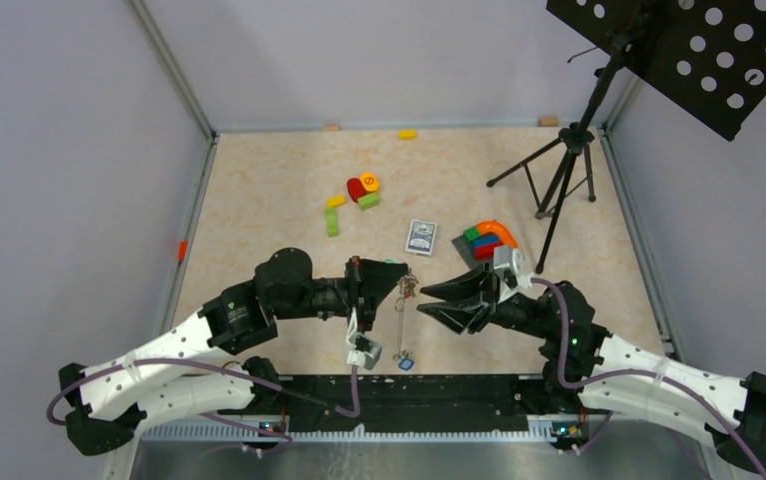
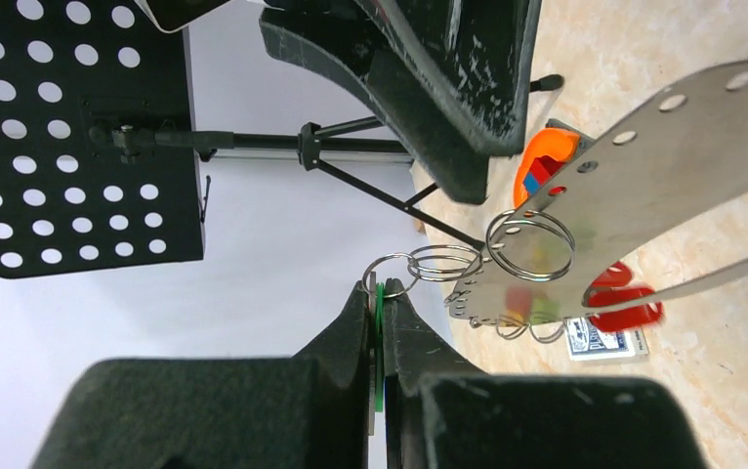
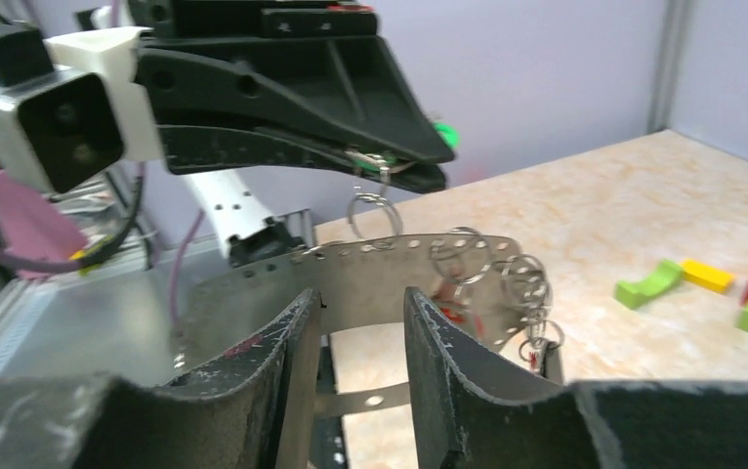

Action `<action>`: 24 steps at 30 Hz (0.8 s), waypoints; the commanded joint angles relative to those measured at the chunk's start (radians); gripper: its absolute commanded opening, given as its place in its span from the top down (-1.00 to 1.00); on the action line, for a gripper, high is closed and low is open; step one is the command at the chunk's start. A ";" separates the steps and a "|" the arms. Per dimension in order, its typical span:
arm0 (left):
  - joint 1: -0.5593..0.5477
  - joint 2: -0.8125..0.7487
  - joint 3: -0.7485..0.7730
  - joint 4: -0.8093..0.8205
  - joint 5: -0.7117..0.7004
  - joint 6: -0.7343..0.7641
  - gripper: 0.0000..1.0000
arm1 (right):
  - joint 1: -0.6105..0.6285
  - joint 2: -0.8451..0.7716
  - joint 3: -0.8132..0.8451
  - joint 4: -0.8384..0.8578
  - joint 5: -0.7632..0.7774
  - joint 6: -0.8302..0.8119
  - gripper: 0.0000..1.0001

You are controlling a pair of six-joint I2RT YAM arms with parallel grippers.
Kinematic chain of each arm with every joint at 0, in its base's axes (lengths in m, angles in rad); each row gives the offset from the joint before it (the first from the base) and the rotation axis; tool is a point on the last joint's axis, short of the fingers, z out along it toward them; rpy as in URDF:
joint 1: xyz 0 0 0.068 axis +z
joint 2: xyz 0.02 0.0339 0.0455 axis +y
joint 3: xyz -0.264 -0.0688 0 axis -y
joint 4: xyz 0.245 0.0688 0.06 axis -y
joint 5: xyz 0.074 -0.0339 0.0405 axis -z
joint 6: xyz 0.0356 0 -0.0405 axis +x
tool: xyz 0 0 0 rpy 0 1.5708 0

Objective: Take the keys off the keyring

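While hung in mid-air above the desk (image 1: pixel 259 200): keyring (image 2: pixel 663 156), a flat perforated grey metal band, linked by wire split rings (image 2: pixel 531 244) to green-tagged key (image 2: pixel 379 352), clenched in level left hand (image 1: pixel 400 279); right hand (image 3: pixel 360 298) released, matte black fingers (image 3: pixel 448 362) parted near band.

My left gripper (image 2: pixel 378 293) hides all but a sliver of the green tag (image 2: pixel 378 362). In the left wrist view the keyring (image 2: pixel 644 166) blurs and runs off-frame; my right gripper (image 3: pixel 362 293) stays clear of its near stretch.

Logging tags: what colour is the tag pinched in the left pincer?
Green. The thin plastic tag shows best in the left wrist view.
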 commanded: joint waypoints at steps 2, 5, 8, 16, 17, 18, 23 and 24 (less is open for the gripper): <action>0.000 -0.011 0.020 0.066 0.017 0.000 1.00 | 0.006 0.030 0.057 0.003 0.142 -0.099 0.24; 0.000 -0.009 0.025 0.061 0.028 0.000 1.00 | 0.005 0.070 0.091 0.008 0.142 -0.132 0.22; 0.001 -0.012 0.030 0.050 0.040 -0.003 1.00 | 0.006 0.106 0.120 0.015 0.120 -0.158 0.21; 0.001 -0.017 0.034 0.032 0.057 -0.009 1.00 | 0.004 0.150 0.166 0.018 0.005 -0.193 0.17; 0.001 -0.018 0.033 0.032 0.058 -0.009 1.00 | 0.003 0.154 0.168 0.021 -0.009 -0.193 0.17; 0.001 -0.018 0.033 0.032 0.058 -0.009 1.00 | 0.004 0.159 0.170 0.023 -0.024 -0.192 0.18; 0.001 -0.018 0.033 0.031 0.059 -0.009 1.00 | 0.003 0.182 0.180 0.026 -0.069 -0.186 0.29; 0.000 -0.019 0.033 0.031 0.060 -0.009 1.00 | 0.004 0.184 0.179 0.027 -0.073 -0.184 0.33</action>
